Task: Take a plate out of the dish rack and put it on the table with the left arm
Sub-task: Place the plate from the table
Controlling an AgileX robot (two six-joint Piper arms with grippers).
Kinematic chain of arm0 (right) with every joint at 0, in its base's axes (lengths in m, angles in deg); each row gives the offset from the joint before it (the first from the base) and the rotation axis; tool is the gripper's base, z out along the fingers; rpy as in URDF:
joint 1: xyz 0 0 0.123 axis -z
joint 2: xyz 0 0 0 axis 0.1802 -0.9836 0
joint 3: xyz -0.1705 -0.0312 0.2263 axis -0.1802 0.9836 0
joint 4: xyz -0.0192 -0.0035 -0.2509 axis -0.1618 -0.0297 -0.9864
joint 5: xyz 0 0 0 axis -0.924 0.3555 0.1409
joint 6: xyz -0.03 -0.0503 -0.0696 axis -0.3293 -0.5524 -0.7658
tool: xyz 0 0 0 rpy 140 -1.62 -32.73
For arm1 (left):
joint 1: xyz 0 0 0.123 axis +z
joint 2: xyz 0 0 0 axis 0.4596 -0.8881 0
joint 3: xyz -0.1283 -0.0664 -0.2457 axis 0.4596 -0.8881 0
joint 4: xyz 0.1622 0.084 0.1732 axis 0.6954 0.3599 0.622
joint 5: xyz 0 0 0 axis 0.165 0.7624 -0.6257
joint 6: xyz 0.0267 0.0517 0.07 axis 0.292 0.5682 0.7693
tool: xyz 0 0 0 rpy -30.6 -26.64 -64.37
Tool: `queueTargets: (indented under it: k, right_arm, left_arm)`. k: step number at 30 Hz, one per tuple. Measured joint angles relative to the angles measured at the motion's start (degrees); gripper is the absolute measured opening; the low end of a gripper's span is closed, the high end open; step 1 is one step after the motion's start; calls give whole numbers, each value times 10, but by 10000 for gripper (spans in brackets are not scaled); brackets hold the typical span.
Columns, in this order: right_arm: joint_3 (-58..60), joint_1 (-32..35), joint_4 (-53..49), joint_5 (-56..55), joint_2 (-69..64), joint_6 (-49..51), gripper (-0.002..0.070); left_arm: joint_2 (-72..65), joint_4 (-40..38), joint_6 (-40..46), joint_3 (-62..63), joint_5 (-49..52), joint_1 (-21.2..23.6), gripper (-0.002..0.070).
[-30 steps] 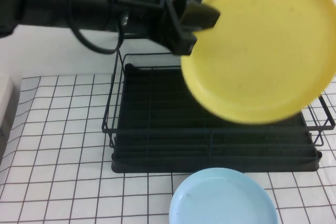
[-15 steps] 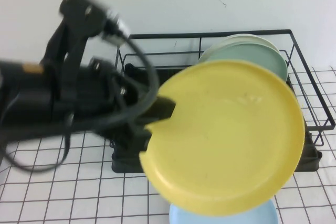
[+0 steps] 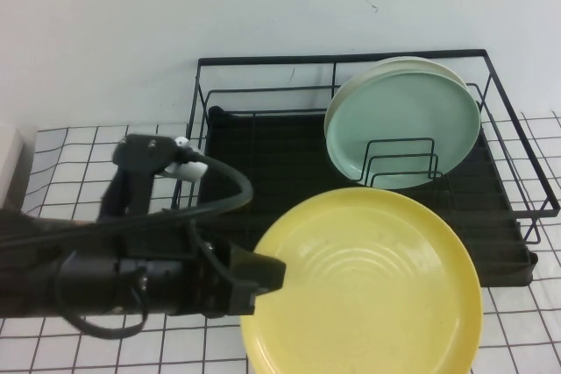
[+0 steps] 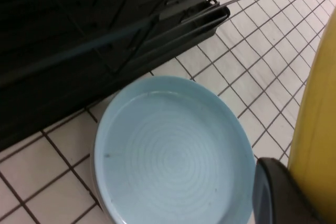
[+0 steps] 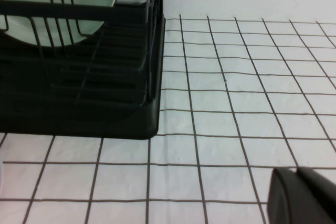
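The yellow plate (image 3: 368, 286) hangs low and almost flat in front of the dish rack (image 3: 263, 172), face up. My left gripper (image 3: 267, 273) is shut on its near left rim, with the left arm (image 3: 105, 278) reaching in from the left over the table (image 3: 88, 172). In the left wrist view the plate's rim (image 4: 320, 114) runs beside a black finger (image 4: 278, 192), above a light blue plate (image 4: 168, 150). My right gripper (image 5: 304, 195) is shut and empty, low over the table (image 5: 236, 103) beside the rack (image 5: 79, 103).
Pale mint-green plates (image 3: 403, 120) stand upright in the rack's right dividers. The light blue plate lies on the grid cloth just in front of the rack, hidden under the yellow plate in the high view. A white object (image 3: 7, 164) sits at the far left edge.
The left arm has swung down and toward me, carrying the yellow plate from high in front of the rack to low and nearly flat over the light blue plate.
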Motion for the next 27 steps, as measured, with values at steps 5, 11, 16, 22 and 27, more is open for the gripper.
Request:
queueTargets:
  k: [5, 11, 16, 22, 27]
  right_arm:
    - [0, 0, 0, 0, 0, 0, -1]
    - [0, 0, 0, 0, 0, 0, -1]
    - [0, 0, 0, 0, 0, 0, -1]
    - [0, 0, 0, 0, 0, 0, -1]
    - [0, 0, 0, 0, 0, 0, -1]
  left_arm:
    - [-59, -14, 8, 0, 13, 0, 66]
    - [-132, -61, 63, 0, 1, 0, 66]
    - [-180, -118, 117, 0, -6, 0, 66]
    - [-217, -125, 138, 0, -55, -29, 66]
    - [-233, -125, 138, 0, -88, -54, 65]
